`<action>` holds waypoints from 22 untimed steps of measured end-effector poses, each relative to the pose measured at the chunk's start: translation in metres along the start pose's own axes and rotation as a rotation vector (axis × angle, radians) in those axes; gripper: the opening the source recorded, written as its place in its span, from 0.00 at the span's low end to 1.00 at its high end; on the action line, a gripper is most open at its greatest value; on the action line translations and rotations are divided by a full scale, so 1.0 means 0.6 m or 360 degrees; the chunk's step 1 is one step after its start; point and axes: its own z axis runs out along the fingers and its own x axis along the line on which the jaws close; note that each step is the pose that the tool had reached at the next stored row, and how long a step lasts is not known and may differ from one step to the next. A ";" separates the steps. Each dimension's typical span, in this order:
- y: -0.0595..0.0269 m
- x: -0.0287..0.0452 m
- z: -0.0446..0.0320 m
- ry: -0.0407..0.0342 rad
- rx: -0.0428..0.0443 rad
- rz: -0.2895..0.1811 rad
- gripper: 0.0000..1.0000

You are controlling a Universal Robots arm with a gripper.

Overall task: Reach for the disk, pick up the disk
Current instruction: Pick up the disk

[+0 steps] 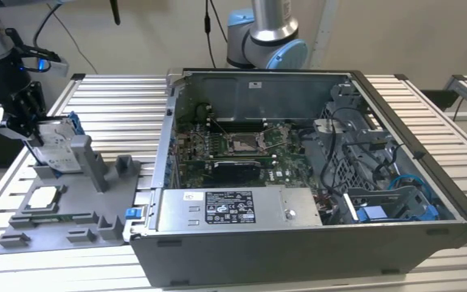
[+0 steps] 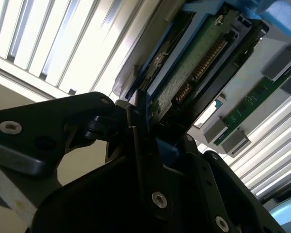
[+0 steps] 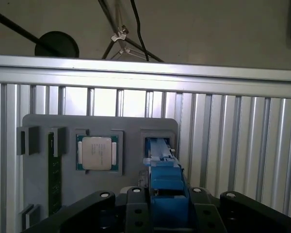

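Nearest the lens in both wrist views: the gripper (image 3: 166, 198), matt black housing, rounded links, bright screw heads. Its jaws stand one to each side of the disk (image 3: 167, 177), pressed in on the blue plastic bracket. No gap shows between finger and bracket in the second wrist view, so I read it as pinching the disk by its broad faces. The disk stands on edge on the grey tray (image 1: 71, 226), at the end toward the exterior view's left, upright among grey posts and well apart from the open computer case (image 1: 298, 249). Progress, as judged: reach done, grasp made, lift not yet shown. The disk's lower edge looks to be down at its slot in the tray, though fingers and posts hide the seat and I cannot say whether it is clear of it. Materials: the disk is a flat slab with a silver-grey metal face and white label in the exterior view. The second wrist view shows a green circuit board with a row of gold contacts, and a glossy hard blue frame round it. The tray is dull grey moulded plastic with square pockets; one holds a square silver chip (image 3: 97, 153), another a narrow green memory stick (image 3: 52, 174). All rests on a ribbed aluminium table (image 3: 233, 145), bright and reflective.
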 end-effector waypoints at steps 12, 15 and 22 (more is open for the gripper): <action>0.000 0.000 -0.002 0.0000 0.0000 0.0000 0.00; 0.000 0.000 -0.002 0.0000 0.0000 0.0000 0.00; 0.000 0.000 -0.007 0.0000 -0.0001 0.0000 0.00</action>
